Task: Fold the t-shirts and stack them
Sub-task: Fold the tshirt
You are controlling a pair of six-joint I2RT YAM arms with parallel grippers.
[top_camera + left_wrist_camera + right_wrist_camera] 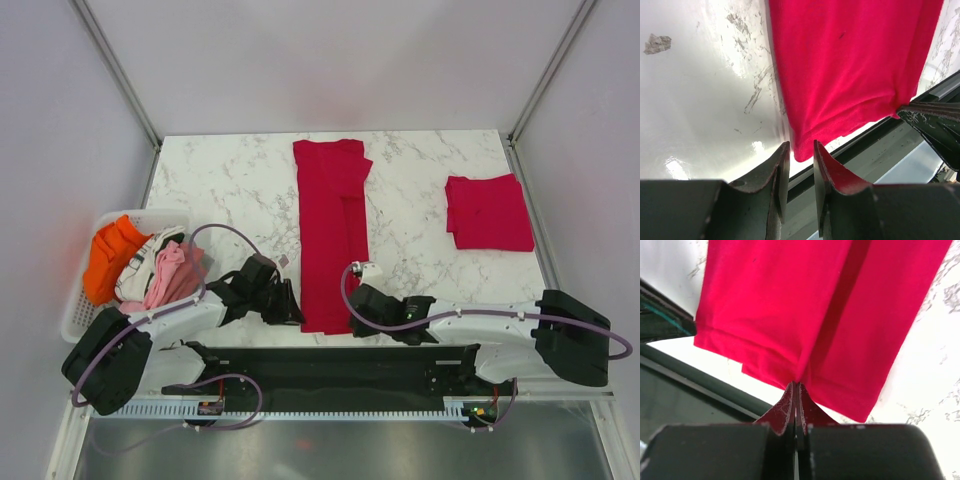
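One t-shirt [325,230] hem lies by the table [230,180] edge, right fingers [785,410] pinching it, left fingers [781,165] narrowly apart.

The top camera sat high above and behind the arms. It looked down and forward over the whole marble surface [230,180], with the arm bases along its lower edge. The left wrist camera rode just behind the left tool [801,150] and looked out along its fingers, very close to the near left corner of the long red shirt [850,65]. The right wrist camera sat likewise behind the right tool [796,388], facing away from the arms and close over the shirt's near hem. All three views shared that hem, and each wrist view caught the other tool at its edge.
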